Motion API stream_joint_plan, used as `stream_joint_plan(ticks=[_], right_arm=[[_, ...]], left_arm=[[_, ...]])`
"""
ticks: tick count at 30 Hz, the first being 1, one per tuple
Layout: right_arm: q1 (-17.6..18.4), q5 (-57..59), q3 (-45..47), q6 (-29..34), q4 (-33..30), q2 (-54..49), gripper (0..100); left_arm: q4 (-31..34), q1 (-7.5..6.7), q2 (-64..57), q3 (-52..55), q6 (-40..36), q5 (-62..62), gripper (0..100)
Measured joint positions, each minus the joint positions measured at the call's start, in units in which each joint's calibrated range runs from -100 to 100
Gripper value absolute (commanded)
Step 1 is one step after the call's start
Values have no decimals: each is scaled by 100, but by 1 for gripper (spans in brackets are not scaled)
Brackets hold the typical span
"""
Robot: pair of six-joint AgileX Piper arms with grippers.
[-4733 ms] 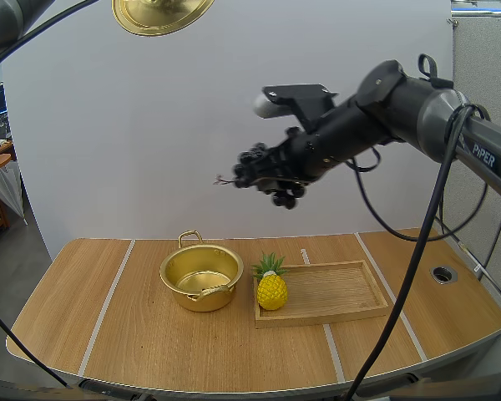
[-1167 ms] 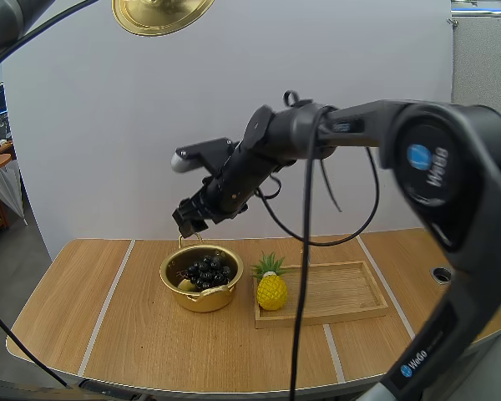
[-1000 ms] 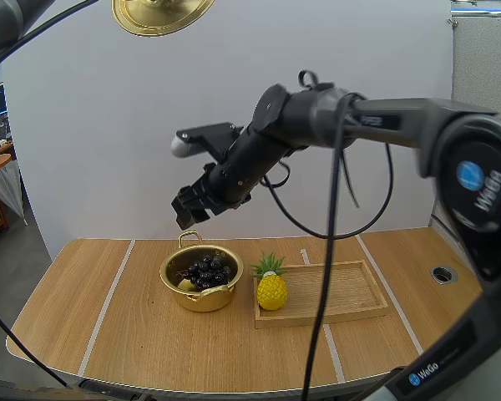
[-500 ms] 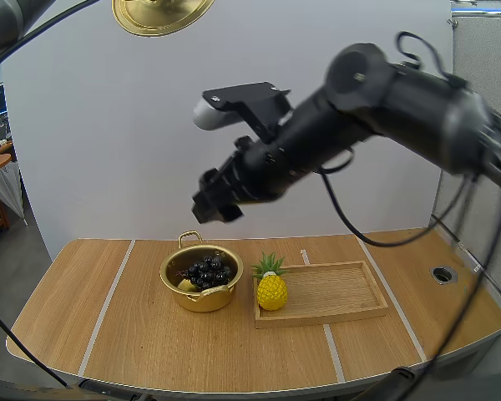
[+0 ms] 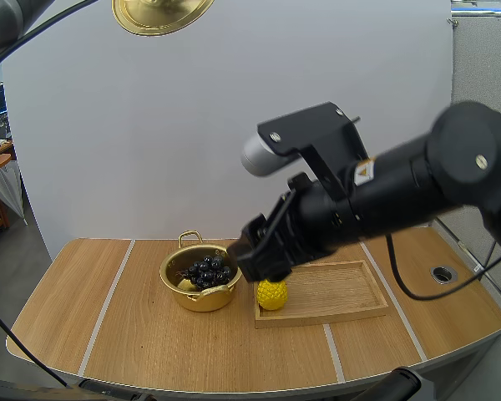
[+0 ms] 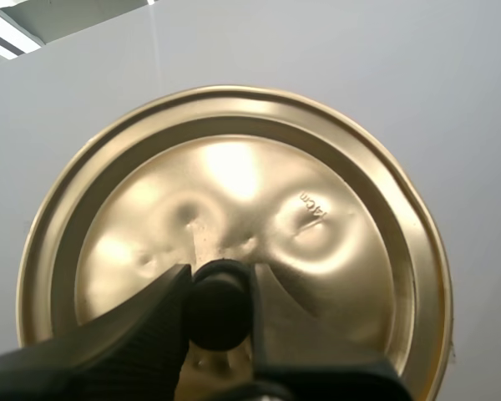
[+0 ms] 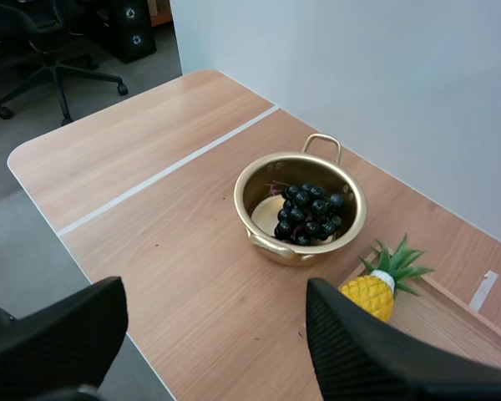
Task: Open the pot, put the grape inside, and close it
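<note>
**Grapes are in, lid is way up on the left: closing comes down to the left arm**

Starting closest: the right gripper [image 7: 215, 292] is hanging up off the tabletop [image 7: 150, 217] with its two fingers spread wide apart and nothing between them. From its wrist view it's looking down on the pot [image 7: 252, 180], which is sitting ahead of it and below. So that arm isn't carrying anything for the last step.

Next out, the pot is standing upright on the tabletop with its mouth facing straight up, and the grapes [image 7: 307, 213] are lying inside it, heaped toward one side. A pineapple [image 7: 369, 296] is standing just beside the pot at the near end of the wooden tray [image 5: 334, 292]. It's close enough to the rim that I'd be watching it on the way down.

Farthest off, the lid [image 5: 163, 15] is being held high above the tabletop. In the high view it's hanging well above the pot and a bit to its left. The left gripper [image 6: 217, 276] is pinching the black knob [image 6: 217, 313] between its fingertips, so it's clamped on the lid with a firm-looking hold.

I'm guessing the whole move is down and slightly right for the left arm, with the lid needing to be flat over that open mouth. The right arm is hanging over the pot's right side and could be in the way.
</note>
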Motion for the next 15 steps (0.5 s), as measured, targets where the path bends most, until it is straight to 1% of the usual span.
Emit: stream_joint_plan(ticks=[3,5,7,8,9,15], right_arm=[[0,41,206,87,-72,-236,100],[0,126,454,175,-135,-445,70],[0,191,659,207,-151,-620,35],[0,215,731,219,-151,-685,19],[0,233,812,219,-151,-759,0],[0,268,1126,258,-248,-1071,0]], left_arm=[[0,0,0,0,0,0,0],[0,0,0,0,0,0,0],[0,0,0,0,0,0,0],[0,0,0,0,0,0,0],[0,0,0,0,0,0,0],[0,0,0,0,0,0,0]])
